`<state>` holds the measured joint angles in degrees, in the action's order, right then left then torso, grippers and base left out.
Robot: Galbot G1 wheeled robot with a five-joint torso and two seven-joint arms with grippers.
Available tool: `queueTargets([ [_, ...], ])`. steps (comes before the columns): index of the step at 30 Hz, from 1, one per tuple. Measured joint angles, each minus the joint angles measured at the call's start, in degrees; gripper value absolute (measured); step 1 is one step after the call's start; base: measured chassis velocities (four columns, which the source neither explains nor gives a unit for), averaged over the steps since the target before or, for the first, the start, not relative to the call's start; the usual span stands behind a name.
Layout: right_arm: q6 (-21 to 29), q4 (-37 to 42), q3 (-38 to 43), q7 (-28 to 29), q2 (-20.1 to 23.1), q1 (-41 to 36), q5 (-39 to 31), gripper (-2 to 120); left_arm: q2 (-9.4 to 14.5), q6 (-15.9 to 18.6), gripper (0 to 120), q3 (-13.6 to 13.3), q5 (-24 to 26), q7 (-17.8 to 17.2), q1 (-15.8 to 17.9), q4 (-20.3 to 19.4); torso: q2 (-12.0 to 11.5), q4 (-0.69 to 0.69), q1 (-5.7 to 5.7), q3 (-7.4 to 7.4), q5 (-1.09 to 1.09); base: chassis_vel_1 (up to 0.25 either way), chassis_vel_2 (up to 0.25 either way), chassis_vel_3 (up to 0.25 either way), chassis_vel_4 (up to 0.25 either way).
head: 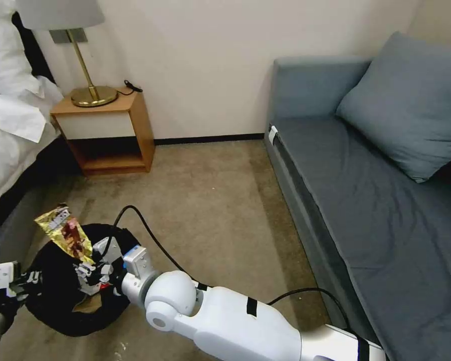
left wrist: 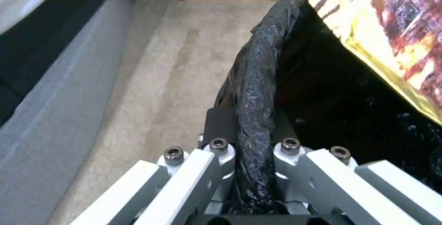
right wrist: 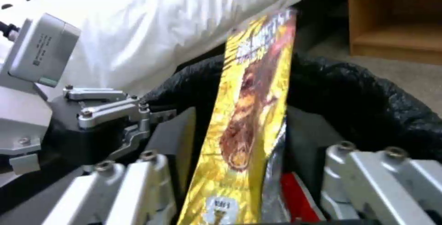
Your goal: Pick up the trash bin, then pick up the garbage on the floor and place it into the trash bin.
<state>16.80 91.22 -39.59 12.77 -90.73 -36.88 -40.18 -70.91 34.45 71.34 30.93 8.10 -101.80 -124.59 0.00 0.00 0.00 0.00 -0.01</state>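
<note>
Your right gripper [head: 92, 273] is releasing the gold-red snack wrapper [head: 67, 234] over the trash bin [head: 55, 311]; your left gripper [left wrist: 253, 156], at nine o'clock, is clamping its rim.

Beige carpet [head: 210, 200] spread all around the right claw [head: 92, 273], faintly streaked in places. Beyond the claw, against the wall, a wooden nightstand [head: 135, 125] standing on the carpet, with a brass lamp [head: 92, 95] on its top. Just to the claw's left, the grey base of a bed [head: 10, 235] meeting the carpet. Well off to the claw's right, a grey-blue sofa [head: 335, 200] set along the carpet's edge. Directly beneath the claw, the trash bin [head: 50, 301], perhaps resting on the carpet, perhaps just clear of it; hard to tell.
</note>
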Motion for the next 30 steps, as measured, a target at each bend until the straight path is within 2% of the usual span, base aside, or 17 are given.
queueTargets([
  [1, 0.0, 0.0, 0.0, 0.0, 0.0, 0.0, 0.0, 54, 0.0, 0.0, 5, 0.0, 0.0, 0.0, 0.0, 0.0, 0.0, 0.0, 0.0, 0.0, 0.0, 0.0, 0.0, 0.0, 0.0],
  [5, 0.3, 0.35, -0.02, -0.04, 0.5, -0.19, -0.01, 72, 0.0, 0.04, 5, -0.04, 0.04, 0.0, 0.02, -0.01, 0.0, 0.0, 0.0, 0.0, 0.01, 0.0, 0.0, 0.0, 0.0],
  [6, 0.3, 0.35, -0.02, -0.04, 0.5, -0.19, -0.01, 72, 0.0, 0.04, 5, -0.04, 0.04, 0.0, 0.02, -0.01, 0.0, 0.0, 0.0, 0.0, 0.01, 0.0, 0.0, 0.0, 0.0],
  [9, 0.38, 0.59, 0.1, -0.09, 0.93, -0.44, 0.01, 84, -0.07, 0.04, 5, -0.19, 0.06, 0.0, 0.09, 0.01, 0.0, 0.0, 0.0, 0.0, 0.01, 0.0, 0.0, 0.0, 0.0],
  [12, 0.38, 0.71, 0.2, -0.14, 1.09, -0.55, 0.07, 88, -0.1, 0.06, 5, -0.21, 0.07, 0.0, 0.14, 0.04, 0.0, 0.0, 0.0, 0.0, 0.01, 0.0, 0.0, 0.0, 0.0],
  [14, 0.38, 1.07, 0.63, -0.15, 1.55, -0.91, 0.25, 99, -0.1, 0.08, 5, -0.2, 0.14, -0.02, 0.27, 0.2, 0.0, 0.0, 0.0, 0.0, 0.01, 0.0, 0.0, 0.0, 0.0],
  [18, 0.37, 1.57, 1.14, -0.21, 2.05, -1.3, 0.71, 100, -0.1, 0.09, 5, -0.17, 0.3, -0.08, 0.34, 0.37, 0.0, 0.01, 0.0, 0.0, 0.01, 0.0, 0.0, 0.0, 0.0],
  [20, -0.63, 3.82, 3.09, -0.85, 4.82, -2.84, 4.19, 100, 0.04, 0.36, 5, 0.45, 2.58, -0.85, 0.41, 1.16, 0.0, 0.01, 0.0, 0.0, 0.01, 0.0, 0.0, 0.0, 0.0],
  [21, -1.21, 6.94, 5.44, -0.99, 7.66, -4.67, 6.28, 100, 0.28, 0.98, 5, 1.14, 5.46, -1.8, 0.78, 2.24, 0.0, 0.01, 0.0, 0.0, 0.02, 0.0, 0.0, 0.0, 0.0],
  [22, -1.21, 6.94, 5.44, -0.99, 7.66, -4.67, 6.28, 100, 0.28, 0.98, 5, 1.14, 5.46, -1.8, 0.78, 2.24, 0.0, 0.01, 0.0, 0.0, 0.02, 0.0, 0.0, 0.0, 0.0],
  [23, -1.46, 9.49, 7.74, -1.09, 9.83, -6.37, 7.25, 100, 0.55, 1.65, 5, 1.79, 8.4, -2.81, 1.36, 3.61, 0.0, 0.0, 0.0, 0.0, 0.02, 0.0, 0.0, 0.0, 0.0],
  [25, -1.52, 10.45, 8.75, -1.11, 10.65, -7.08, 7.46, 100, 0.65, 1.93, 5, 2.02, 9.6, -3.16, 1.61, 4.24, 0.0, 0.0, 0.0, 0.0, 0.02, 0.0, 0.0, 0.0, 0.0],
  [27, -1.57, 14.73, 12.99, -1.38, 13.62, -10.31, 7.91, 100, 1.13, 3.03, 5, 2.84, 14.3, -4.58, 2.69, 7.01, 0.0, 0.0, 0.0, 0.0, 0.02, 0.0, 0.0, 0.0, 0.0],
  [30, -1.53, 17.98, 16.31, -1.83, 15.73, -13.07, 8.0, 100, 1.46, 3.62, 5, 3.39, 17.18, -5.47, 3.61, 9.2, 0.0, -0.01, 0.0, 0.0, 0.02, 0.0, 0.0, 0.0, 0.0],
])
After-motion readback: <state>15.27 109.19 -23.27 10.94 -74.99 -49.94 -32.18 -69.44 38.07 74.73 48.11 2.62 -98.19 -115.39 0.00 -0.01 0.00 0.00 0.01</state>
